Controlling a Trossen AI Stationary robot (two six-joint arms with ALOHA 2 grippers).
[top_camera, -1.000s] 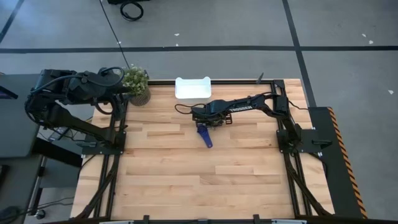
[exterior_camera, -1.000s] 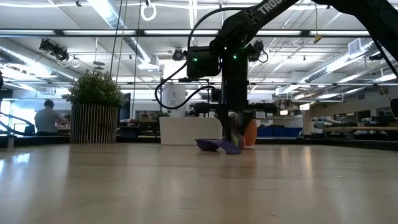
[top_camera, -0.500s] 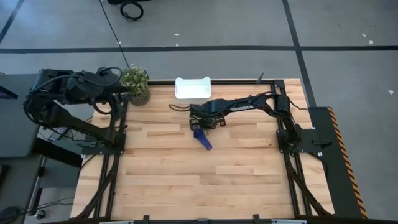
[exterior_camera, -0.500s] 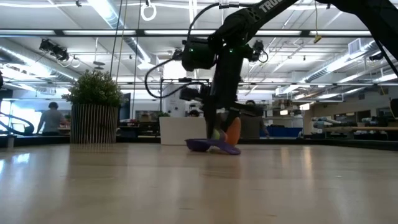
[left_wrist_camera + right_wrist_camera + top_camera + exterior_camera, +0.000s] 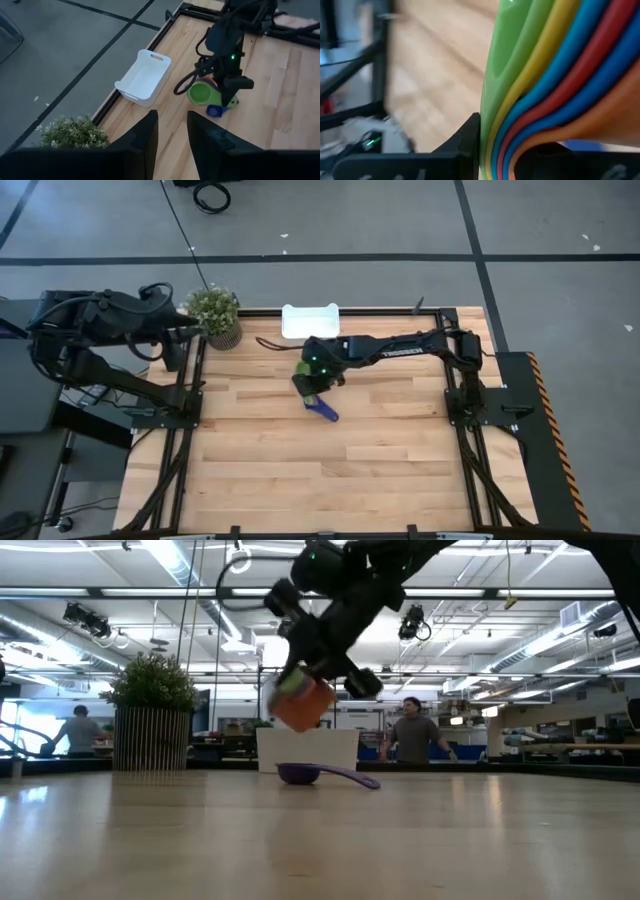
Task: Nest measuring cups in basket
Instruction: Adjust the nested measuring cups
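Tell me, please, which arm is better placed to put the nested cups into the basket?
The right: its gripper already holds the nested cups aloft near the basket; the left gripper waits off-table beside the plant.

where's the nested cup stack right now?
In the right pincer, lifted off the table: the cup stack hangs above the lone blue cup, just in front of the white basket in the high view.

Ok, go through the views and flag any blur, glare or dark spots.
Low view: the lifted stack of cups is motion-smeared, ceiling lights glare. Right wrist view: the table behind the stack is streaked with blur. Left wrist view: dim. High view: even light.
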